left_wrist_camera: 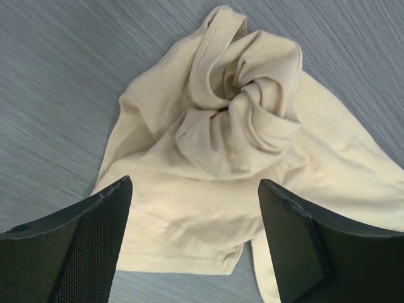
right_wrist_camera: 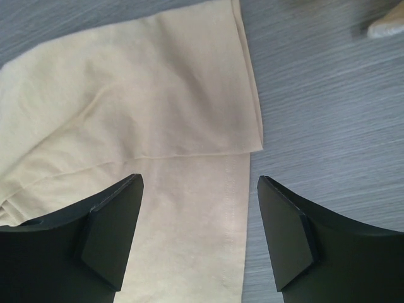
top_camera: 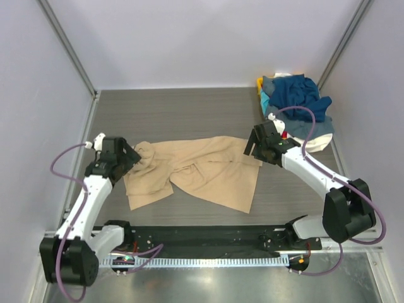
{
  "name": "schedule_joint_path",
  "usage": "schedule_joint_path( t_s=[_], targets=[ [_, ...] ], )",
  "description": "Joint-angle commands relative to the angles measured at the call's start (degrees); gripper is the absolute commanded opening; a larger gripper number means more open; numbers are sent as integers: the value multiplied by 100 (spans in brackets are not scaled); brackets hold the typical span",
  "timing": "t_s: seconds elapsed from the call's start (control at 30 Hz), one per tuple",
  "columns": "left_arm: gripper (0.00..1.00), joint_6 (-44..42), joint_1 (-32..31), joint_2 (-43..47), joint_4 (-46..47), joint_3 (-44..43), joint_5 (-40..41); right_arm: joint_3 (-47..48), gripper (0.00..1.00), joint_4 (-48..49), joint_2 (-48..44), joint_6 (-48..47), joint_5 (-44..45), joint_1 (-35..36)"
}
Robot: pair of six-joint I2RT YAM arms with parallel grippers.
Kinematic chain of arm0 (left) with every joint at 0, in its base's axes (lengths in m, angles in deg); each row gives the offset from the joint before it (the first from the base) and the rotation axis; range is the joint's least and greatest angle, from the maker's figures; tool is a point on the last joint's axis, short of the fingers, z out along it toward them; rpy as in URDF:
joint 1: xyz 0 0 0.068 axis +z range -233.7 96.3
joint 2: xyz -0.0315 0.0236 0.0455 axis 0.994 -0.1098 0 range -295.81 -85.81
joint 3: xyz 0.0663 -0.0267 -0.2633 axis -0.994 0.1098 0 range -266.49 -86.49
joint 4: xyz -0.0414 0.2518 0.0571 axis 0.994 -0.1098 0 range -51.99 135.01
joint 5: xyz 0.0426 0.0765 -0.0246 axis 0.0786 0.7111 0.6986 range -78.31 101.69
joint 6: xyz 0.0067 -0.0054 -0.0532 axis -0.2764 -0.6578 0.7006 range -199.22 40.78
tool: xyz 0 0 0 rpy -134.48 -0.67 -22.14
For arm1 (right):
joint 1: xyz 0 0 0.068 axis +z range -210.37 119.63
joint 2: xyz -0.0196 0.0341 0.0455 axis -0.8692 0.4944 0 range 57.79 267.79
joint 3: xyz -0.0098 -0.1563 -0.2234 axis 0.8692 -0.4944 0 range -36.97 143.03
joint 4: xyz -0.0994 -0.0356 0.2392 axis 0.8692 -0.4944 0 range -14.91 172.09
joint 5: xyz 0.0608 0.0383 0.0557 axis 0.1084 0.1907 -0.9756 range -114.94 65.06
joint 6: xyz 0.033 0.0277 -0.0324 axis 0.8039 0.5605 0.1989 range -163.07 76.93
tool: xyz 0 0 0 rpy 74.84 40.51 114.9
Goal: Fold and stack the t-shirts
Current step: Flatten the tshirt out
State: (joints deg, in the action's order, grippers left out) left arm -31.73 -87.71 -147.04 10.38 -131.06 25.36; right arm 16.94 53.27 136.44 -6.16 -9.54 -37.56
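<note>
The left fingers (left_wrist_camera: 82, 246) stand apart with nothing between them. They hang over the left end of the tan t-shirt (top_camera: 202, 173), where the cloth is twisted into a knot of folds (left_wrist_camera: 252, 101). A stitched band (left_wrist_camera: 218, 38) loops up beside that knot. The fingers do not touch the cloth.

The right fingers (right_wrist_camera: 107, 240) are also spread and hold nothing. Below them lies the right end of the same shirt. There one flat layer with a stitched edge (right_wrist_camera: 252, 95) is folded over a second layer that runs on between the fingers. Bare grey worktop (right_wrist_camera: 328, 126) shows to the right of that edge.

There is one tan shirt. It lies crumpled and partly spread across the middle of the worktop, somewhat closer to the near edge than to the far one. Its left end is close to the left edge, and a broad flap (top_camera: 233, 192) reaches toward the near edge.

One heap of t-shirts (top_camera: 297, 101) sits in the far right corner, well apart from the tan one. A dark blue shirt lies on top, with grey-blue and white cloth under it. A bit of yellow (top_camera: 260, 84) shows at the heap's far left, and a speck of red is on the side facing the right arm. How many shirts are in the heap cannot be counted. Two arms reach in from the near edge, one to each end of the tan shirt.
</note>
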Motion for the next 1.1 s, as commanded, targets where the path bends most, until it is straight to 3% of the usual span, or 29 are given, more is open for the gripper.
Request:
schedule_joint_path(
  t_s=[0.0,0.13,0.23,0.43,0.63,0.77,0.87,1.07],
  targets=[
    [82,182,14,619,-52,379,161,-196,79,174,-262,-52,-151,22],
    [79,278,49,972,149,1151,645,-460,79,359,-324,-52,-379,22],
    [75,366,164,834,579,1407,365,-653,78,517,-350,-69,-564,22],
    [59,226,173,103,756,1329,434,-900,75,711,-368,-139,-863,22],
    [50,270,164,-3,634,1303,549,-979,73,746,-447,-245,-960,13],
    [54,296,173,-38,387,1250,558,-970,73,755,-474,-350,-977,13],
    [66,446,173,23,19,1171,347,-970,73,746,-491,-386,-1047,13],
    [67,665,260,138,-9,1460,444,-926,71,746,-491,-456,-1171,13]
  ],
)
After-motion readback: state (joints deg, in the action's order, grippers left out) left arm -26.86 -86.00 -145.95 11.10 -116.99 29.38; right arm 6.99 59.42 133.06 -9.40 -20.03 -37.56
